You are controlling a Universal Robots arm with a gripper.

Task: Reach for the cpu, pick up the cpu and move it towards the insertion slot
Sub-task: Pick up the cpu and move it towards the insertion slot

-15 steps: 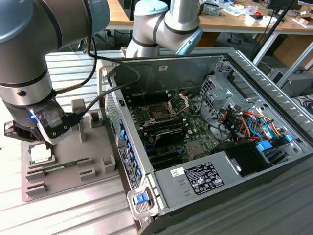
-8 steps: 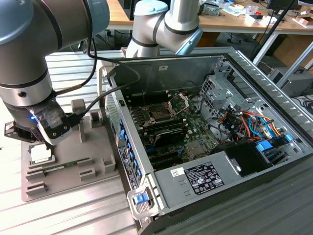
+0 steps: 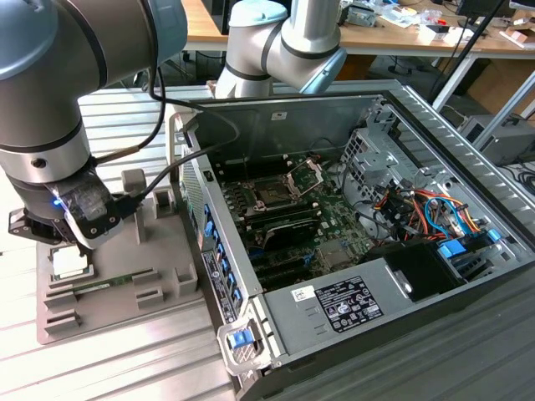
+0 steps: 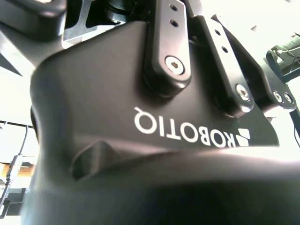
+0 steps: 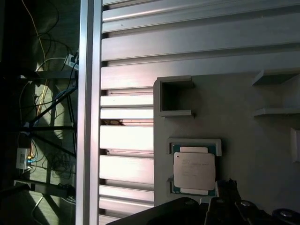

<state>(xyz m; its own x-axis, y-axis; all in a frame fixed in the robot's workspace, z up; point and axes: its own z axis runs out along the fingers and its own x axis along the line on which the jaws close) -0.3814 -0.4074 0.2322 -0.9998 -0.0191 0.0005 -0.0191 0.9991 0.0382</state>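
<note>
Exterior view's left is taken by the black gripper [image 3: 60, 241], held just above the silvery-white square cpu [image 3: 70, 263] seated in the grey plastic tray [image 3: 125, 292]. Whether the gripper is spread cannot be told. Well apart, towards that view's right, the metal-framed square insertion slot [image 3: 272, 195] is seen inside the open grey metal computer case [image 3: 276, 125].

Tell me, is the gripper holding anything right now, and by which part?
Nothing, it seems: the cpu lies in its recess on the grey tray, with the gripper close above it.
</note>
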